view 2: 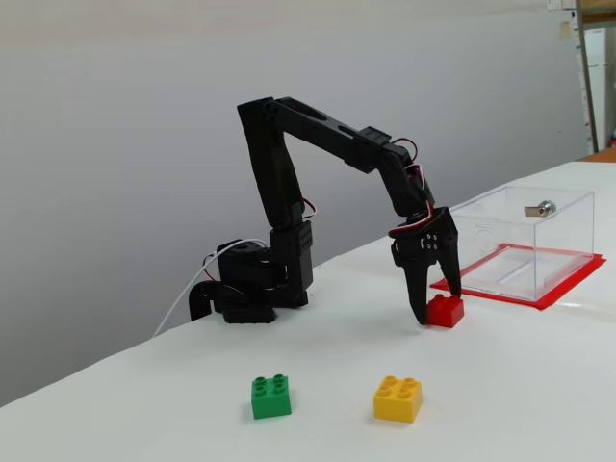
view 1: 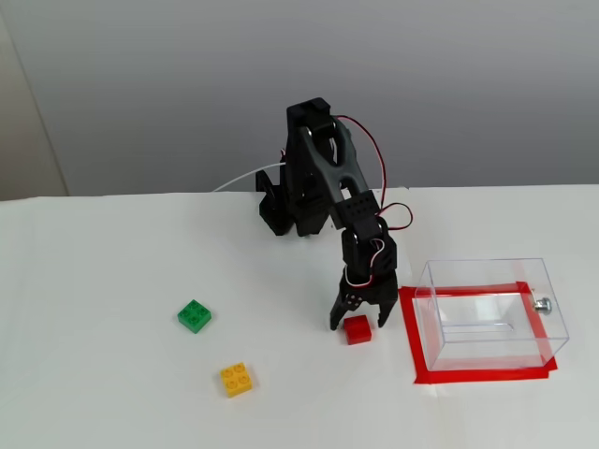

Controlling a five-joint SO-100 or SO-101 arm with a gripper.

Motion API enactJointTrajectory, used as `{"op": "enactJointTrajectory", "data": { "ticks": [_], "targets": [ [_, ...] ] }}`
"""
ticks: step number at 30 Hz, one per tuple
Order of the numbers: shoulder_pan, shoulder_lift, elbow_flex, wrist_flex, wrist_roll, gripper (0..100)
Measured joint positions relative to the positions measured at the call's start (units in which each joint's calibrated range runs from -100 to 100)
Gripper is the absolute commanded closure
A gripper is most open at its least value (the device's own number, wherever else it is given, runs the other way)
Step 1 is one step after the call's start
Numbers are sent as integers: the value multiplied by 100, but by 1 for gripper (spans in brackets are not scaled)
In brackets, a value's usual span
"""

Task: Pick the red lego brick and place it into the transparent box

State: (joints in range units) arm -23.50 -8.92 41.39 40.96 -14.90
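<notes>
The red lego brick (view 1: 357, 329) lies on the white table just left of the transparent box (view 1: 490, 312). It also shows in the other fixed view (view 2: 445, 311). My gripper (view 1: 359, 323) is lowered over the brick with its jaws spread, one finger on each side of it, and a small gap shows on both sides. In the other fixed view the gripper (view 2: 436, 304) points straight down with its tips at table level. The box (view 2: 525, 241) is empty, has a metal knob (view 1: 542, 304) on its right wall and stands inside a red tape frame (view 1: 412, 332).
A green brick (view 1: 194, 316) and a yellow-orange brick (view 1: 237, 379) lie on the table to the left of the gripper. The arm's black base (view 1: 281, 210) stands at the back edge of the table, with a white cable behind it.
</notes>
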Motion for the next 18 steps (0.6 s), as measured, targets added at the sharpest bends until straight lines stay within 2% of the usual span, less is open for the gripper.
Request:
{"op": "enactJointTrajectory", "data": {
  "ticks": [18],
  "targets": [
    [0,110,-18,-51,508,66]
  ]
}}
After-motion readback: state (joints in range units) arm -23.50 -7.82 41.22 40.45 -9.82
